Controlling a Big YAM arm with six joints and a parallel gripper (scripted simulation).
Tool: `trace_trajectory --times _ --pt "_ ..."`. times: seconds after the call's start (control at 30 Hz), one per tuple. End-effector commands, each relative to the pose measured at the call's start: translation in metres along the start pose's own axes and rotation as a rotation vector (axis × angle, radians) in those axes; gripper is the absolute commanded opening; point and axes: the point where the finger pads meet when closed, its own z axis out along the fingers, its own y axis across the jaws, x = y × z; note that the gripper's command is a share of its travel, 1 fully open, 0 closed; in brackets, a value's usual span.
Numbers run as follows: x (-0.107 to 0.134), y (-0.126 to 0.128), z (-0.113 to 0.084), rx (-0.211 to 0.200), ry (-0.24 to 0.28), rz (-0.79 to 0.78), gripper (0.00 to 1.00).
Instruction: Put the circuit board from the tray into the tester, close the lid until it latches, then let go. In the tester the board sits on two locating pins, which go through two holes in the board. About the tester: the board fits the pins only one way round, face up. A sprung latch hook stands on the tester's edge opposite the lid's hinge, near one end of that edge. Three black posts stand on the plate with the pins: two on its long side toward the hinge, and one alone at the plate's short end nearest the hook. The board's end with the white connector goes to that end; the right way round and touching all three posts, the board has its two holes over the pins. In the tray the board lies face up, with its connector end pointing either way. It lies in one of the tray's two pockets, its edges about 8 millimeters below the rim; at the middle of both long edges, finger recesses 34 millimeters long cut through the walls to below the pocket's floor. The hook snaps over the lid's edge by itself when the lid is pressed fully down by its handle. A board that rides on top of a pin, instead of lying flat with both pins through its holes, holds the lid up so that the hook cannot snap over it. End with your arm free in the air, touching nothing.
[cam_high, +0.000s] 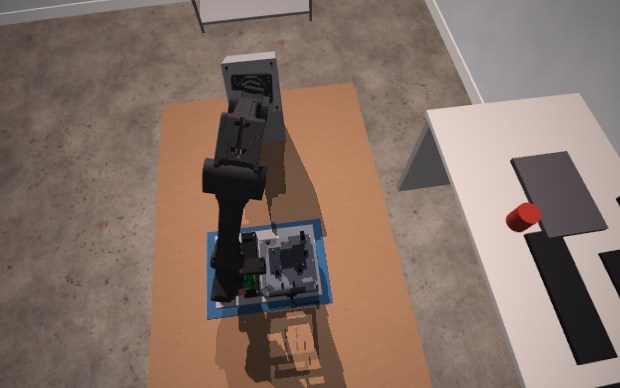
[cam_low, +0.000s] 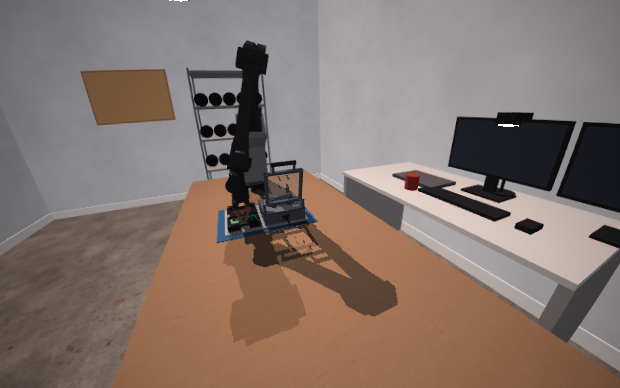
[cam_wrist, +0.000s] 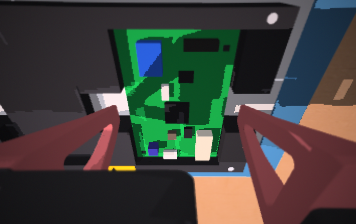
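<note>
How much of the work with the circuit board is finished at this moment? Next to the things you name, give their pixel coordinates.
Done: the tester's lid (cam_low: 283, 186) stands open. In hand: nothing is gripped; the open gripper (cam_wrist: 178, 112) straddles the board (cam_wrist: 200, 95), which lies in the tray (cam_wrist: 50, 55). Left: lift, seat on pins, latch lid, release, withdraw.
</note>
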Motion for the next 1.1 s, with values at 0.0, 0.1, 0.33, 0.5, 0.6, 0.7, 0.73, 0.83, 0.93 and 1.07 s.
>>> trace_trajectory --times 0.0,0.1,0.33,0.5,0.6,0.7,0.73,0.83,0.93,1.07 --pt "-0.0075 -0.0096 0.0078 0.017 -0.011 0.004 0.92" --pt "-0.0075 -0.0095 0.009 0.017 -0.011 0.004 0.92" --pt "-0.0076 -0.0093 0.012 0.017 -0.011 0.004 0.92" --pt "-0.0077 -0.0092 0.0135 0.016 -0.011 0.004 0.92" --pt "-0.0077 -0.009 0.0138 0.016 -0.011 0.004 0.92" --pt "-0.0078 -0.0088 0.0139 0.015 -0.011 0.004 0.92" --pt "-0.0078 -0.0087 0.0139 0.015 -0.011 0.004 0.92" --pt "-0.0078 -0.0085 0.014 0.014 -0.011 0.004 0.92" --pt "-0.0078 -0.0084 0.014 0.014 -0.011 0.004 0.92" --pt "-0.0079 -0.0083 0.014 0.014 -0.011 0.005 0.92"
